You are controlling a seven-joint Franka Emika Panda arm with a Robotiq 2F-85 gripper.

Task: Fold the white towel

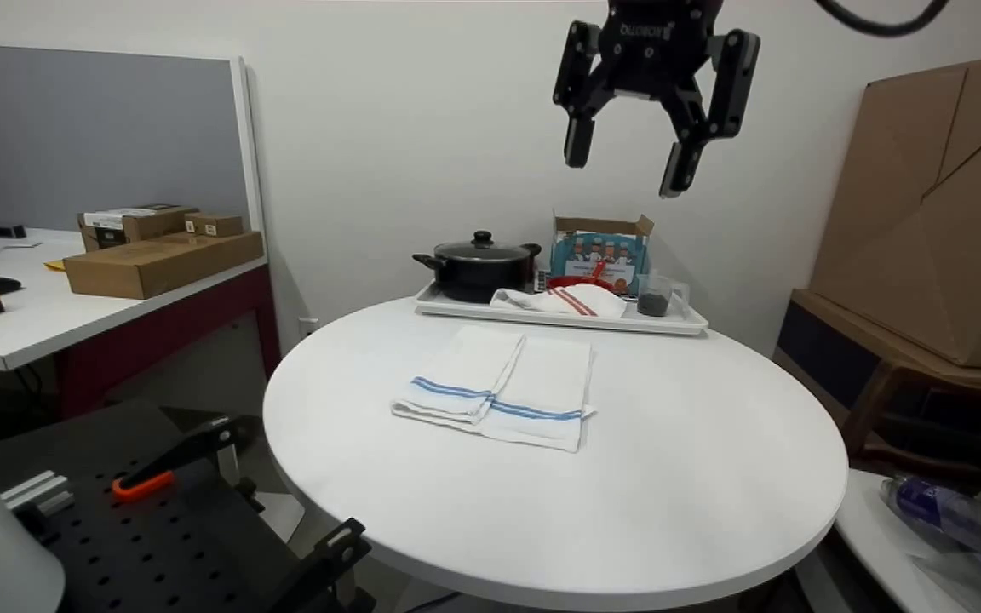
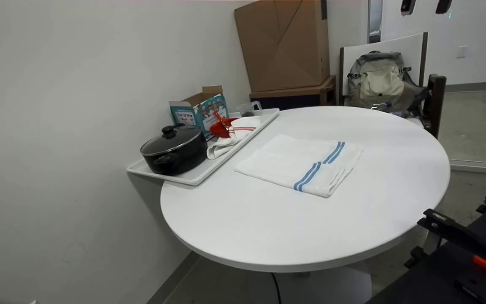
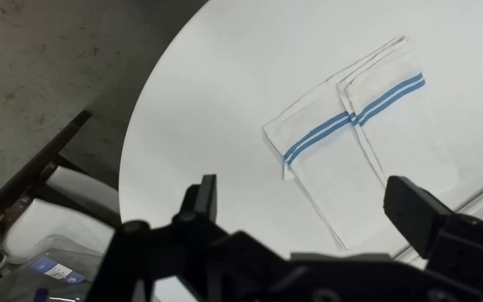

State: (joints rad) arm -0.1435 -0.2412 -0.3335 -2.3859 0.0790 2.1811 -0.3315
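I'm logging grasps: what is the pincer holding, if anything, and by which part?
Nothing: the pincer hangs open and empty; the white towel lies on the table.

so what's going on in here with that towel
This is a robot's towel-folding job. Its pincer hangs open and empty, well above the round white table. The blue-striped white towel lies on the table, folded into layers, with one flap's edge running down its middle; nothing grips it. Whether the fold is finished I can't tell. At the table's edge, a white tray holds a black lidded pot and a red-striped white cloth, among other things.
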